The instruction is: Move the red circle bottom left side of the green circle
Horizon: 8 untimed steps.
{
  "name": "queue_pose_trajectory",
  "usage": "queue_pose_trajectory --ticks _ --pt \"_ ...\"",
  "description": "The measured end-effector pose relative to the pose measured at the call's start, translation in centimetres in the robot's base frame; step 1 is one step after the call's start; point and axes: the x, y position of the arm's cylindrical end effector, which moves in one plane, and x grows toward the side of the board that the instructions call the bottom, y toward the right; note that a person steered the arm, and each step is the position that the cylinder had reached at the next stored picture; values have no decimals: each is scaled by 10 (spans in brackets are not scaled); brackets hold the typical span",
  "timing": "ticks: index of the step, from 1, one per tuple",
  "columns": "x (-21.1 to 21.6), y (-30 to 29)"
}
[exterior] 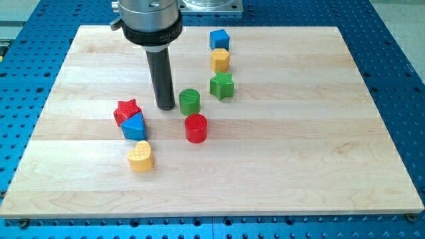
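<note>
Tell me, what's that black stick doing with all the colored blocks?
It's a robot arm's rod, and it pushes blocks around the wooden board. Right now my tip rests just left of the green circle. The red circle sits right below the green one, and it needs to go to the green circle's bottom left.

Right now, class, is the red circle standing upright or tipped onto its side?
Upright. The red circle shows its flat round top facing up, its flat bottom resting squarely on the board, just below the green circle.
</note>
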Motion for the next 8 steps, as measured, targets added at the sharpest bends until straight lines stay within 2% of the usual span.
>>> queue_pose_trajectory --ticks 1,3,5,7,8 --pt "17 36" --pt "32 70" --pt "54 53" --pt "65 -2" --pt "82 -2"
